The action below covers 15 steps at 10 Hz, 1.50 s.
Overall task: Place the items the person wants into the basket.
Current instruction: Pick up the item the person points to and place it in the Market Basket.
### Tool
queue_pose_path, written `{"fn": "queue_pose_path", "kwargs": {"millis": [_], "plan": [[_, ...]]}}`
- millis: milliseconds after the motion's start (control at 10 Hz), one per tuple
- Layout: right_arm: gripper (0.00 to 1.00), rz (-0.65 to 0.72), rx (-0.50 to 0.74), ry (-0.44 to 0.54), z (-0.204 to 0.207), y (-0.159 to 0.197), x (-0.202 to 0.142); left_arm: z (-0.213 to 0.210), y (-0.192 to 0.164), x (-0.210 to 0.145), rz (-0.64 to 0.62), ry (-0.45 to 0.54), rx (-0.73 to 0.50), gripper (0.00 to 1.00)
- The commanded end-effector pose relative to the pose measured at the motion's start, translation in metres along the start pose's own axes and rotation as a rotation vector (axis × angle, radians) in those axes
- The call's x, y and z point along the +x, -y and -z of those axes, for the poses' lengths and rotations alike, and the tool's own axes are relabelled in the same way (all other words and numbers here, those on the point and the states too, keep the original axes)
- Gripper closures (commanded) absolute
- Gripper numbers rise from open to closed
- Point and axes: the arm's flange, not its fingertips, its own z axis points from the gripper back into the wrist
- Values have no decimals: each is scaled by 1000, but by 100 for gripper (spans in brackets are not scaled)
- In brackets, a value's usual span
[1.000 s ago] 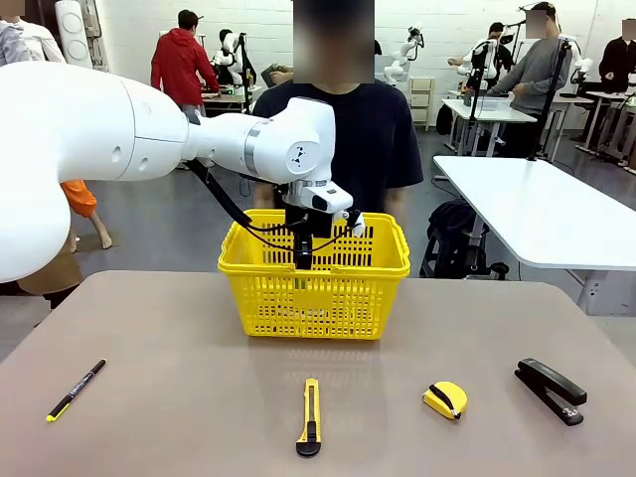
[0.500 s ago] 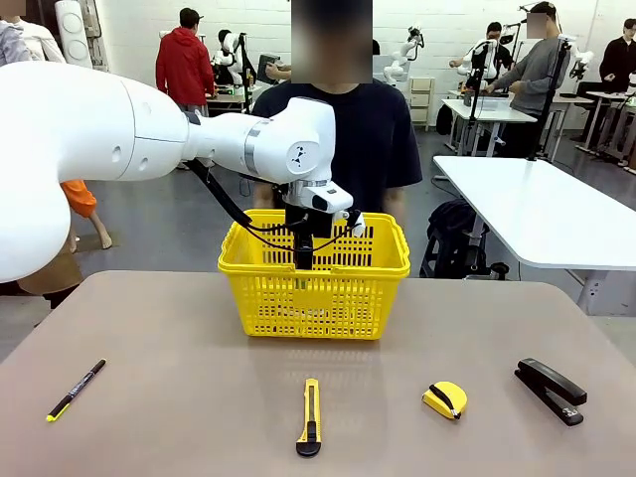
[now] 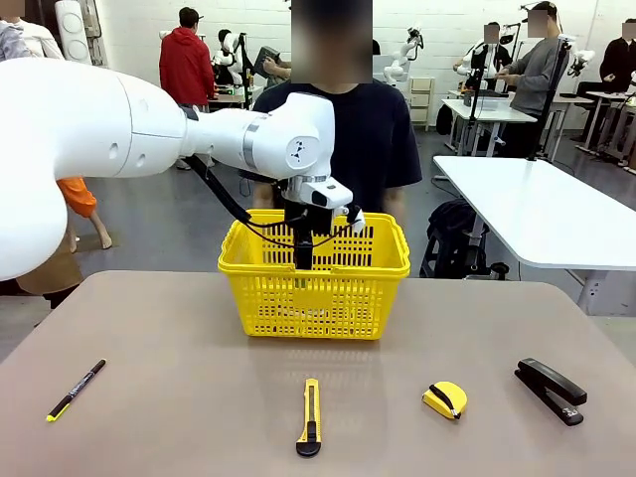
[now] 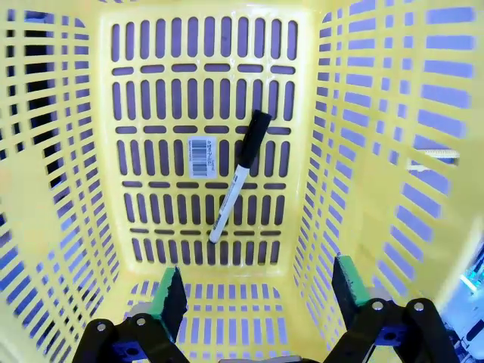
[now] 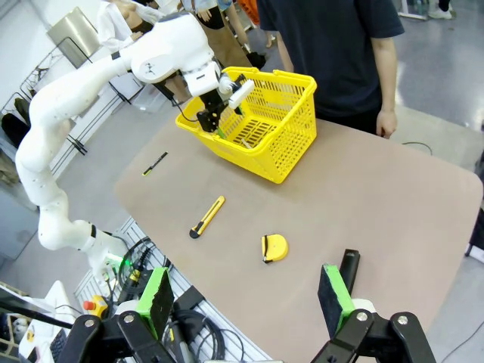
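Inside the yellow basket [image 3: 314,288] at the table's far middle, the left gripper [image 4: 261,291] hangs with its jaws wide apart and nothing between them. The left wrist view looks down on the basket floor, where the white marker [image 4: 240,175] lies slantwise beside a barcode sticker [image 4: 199,157]; from the front, the lattice wall hides that floor. Near the front edge lie the utility knife [image 3: 310,417] and, to its right, the tape measure [image 3: 444,399]. The right gripper [image 5: 246,299], spread open and empty, hovers high off the table's near right.
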Motion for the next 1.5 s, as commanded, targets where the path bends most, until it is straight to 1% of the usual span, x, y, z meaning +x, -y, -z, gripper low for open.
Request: {"fn": "queue_pose_path", "kwargs": {"millis": [0, 100, 200, 300, 400, 500, 600, 700, 800, 1000, 1100, 1200, 1300, 1400], "plan": [[0, -2, 10, 3, 1, 1, 0, -67, 38, -33, 17, 79, 52, 0], [0, -2, 10, 3, 1, 1, 0, -104, 64, -63, 33, 131, 99, 0], [0, -2, 10, 3, 1, 1, 0, -132, 91, -100, 29, 176, 122, 0], [0, -2, 10, 3, 1, 1, 0, -146, 110, -131, 11, 197, 114, 0], [0, -2, 10, 3, 1, 1, 0, -153, 126, -163, -40, 227, 115, 0], [0, -2, 10, 3, 1, 1, 0, -157, 142, -195, -98, 279, 116, 0], [0, -2, 10, 3, 1, 1, 0, -154, 156, -222, -146, 335, 121, 0], [0, -2, 10, 3, 1, 1, 0, -145, 164, -243, -189, 370, 120, 0], [0, -2, 10, 3, 1, 1, 0, -144, 165, -250, -212, 380, 111, 0], [0, -2, 10, 3, 1, 1, 0, -147, 157, -247, -236, 375, 110, 0], [0, -2, 10, 3, 1, 1, 0, -150, 143, -240, -259, 355, 68, 0], [0, -2, 10, 3, 1, 1, 0, -153, 121, -226, -280, 266, -20, 0], [0, -2, 10, 3, 1, 1, 0, -143, 158, -254, -240, 358, 91, 0], [0, -2, 10, 3, 1, 1, 0, -143, 158, -254, -240, 358, 91, 0]]}}
